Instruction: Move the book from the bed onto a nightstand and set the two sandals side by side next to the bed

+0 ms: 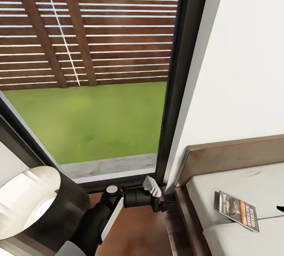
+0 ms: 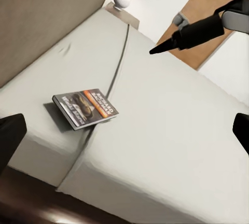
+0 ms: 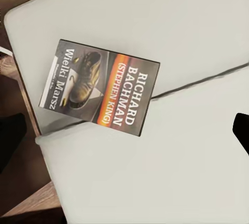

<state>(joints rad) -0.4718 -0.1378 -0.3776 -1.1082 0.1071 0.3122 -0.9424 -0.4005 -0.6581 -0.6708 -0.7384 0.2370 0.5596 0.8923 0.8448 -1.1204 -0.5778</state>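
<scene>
Head view looks down at window [image 1: 90,90] and bed [image 1: 236,185] corner; both wrist views face the book [image 3: 98,89], right nearest

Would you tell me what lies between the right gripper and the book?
Bare pale mattress of the bed: the left wrist view shows nothing between the right gripper and the book.

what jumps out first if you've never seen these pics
The book, its cover reading RICHARD BACHMAN, lies flat on the pale bed near the headboard, across the seam between two mattress sections. Past the bed's corner, a tall dark-framed window shows green lawn and a slatted fence. The left arm reaches toward the bed frame, beside a lampshade.
</scene>
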